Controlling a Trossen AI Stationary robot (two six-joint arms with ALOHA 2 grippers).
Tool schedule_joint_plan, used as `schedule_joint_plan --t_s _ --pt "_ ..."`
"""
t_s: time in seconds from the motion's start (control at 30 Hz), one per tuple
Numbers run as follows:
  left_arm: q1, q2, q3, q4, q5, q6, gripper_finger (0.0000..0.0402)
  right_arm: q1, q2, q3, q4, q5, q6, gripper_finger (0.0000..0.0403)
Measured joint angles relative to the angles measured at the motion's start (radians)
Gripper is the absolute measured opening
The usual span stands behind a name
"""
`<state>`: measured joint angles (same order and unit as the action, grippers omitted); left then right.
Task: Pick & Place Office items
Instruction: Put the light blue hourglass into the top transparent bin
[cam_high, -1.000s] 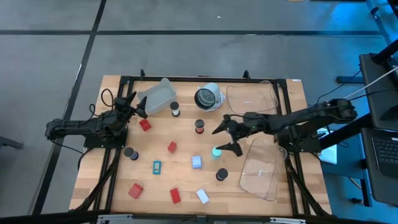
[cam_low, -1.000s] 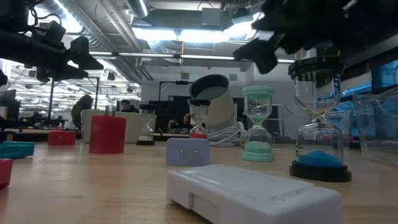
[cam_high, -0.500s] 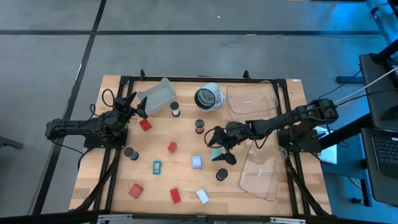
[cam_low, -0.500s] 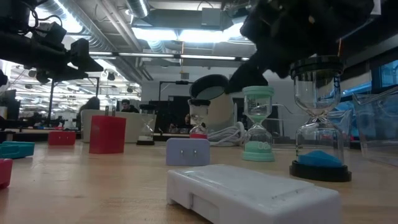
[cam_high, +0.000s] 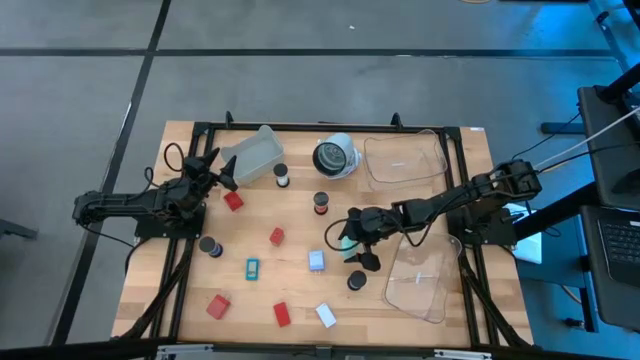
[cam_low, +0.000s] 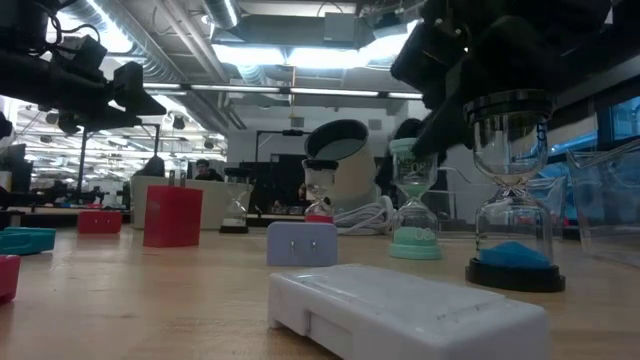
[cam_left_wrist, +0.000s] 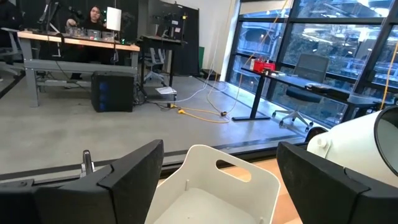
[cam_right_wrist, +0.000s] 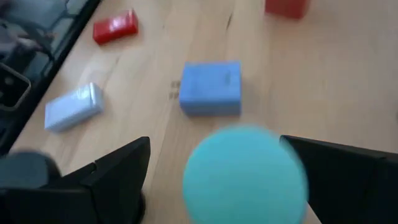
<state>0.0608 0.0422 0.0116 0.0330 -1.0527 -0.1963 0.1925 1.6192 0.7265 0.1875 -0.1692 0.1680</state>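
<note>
L gripper (cam_high: 212, 168): parked at table's left edge, above the wood, jaws wide apart, nothing between; faces white tray (cam_high: 252, 156).
Red blocks: one just beside L gripper (cam_high: 233, 201); one mid-table (cam_high: 277, 237); two near front edge (cam_high: 218, 305), (cam_high: 282, 314).
Teal block (cam_high: 253, 267): flat, left of centre, long axis front-to-back.
Blue block (cam_high: 316, 261): flat, centre, squarish, near R gripper.
White block (cam_high: 326, 316): front edge, long axis skewed to table sides.
Teal timer (cam_low: 414, 200): hourglass w/ teal caps, upright, long axis vertical, centre-right of table.
R gripper (cam_high: 351, 241): low over teal timer, jaws apart w/ teal cap (cam_right_wrist: 245, 173) between fingers (cam_right_wrist: 112, 171); contact can't be told.
Dark-cap timer (cam_high: 356, 281): upright, just in front of R gripper.
Clear tray (cam_high: 420, 280): right front, beside R arm.
</note>
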Motion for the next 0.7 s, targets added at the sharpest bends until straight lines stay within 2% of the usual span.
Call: schedule_joint_plan --t_s 0.27,0.7 --pt "0.0 0.0 0.0 0.0 0.0 0.0 0.031 -0.001 0.0 0.0 -0.018 0.024 0.007 0.0337" --pt "0.0 0.0 0.0 0.0 0.0 0.0 0.031 -0.001 0.0 0.0 -0.017 0.024 -0.001 0.0205"
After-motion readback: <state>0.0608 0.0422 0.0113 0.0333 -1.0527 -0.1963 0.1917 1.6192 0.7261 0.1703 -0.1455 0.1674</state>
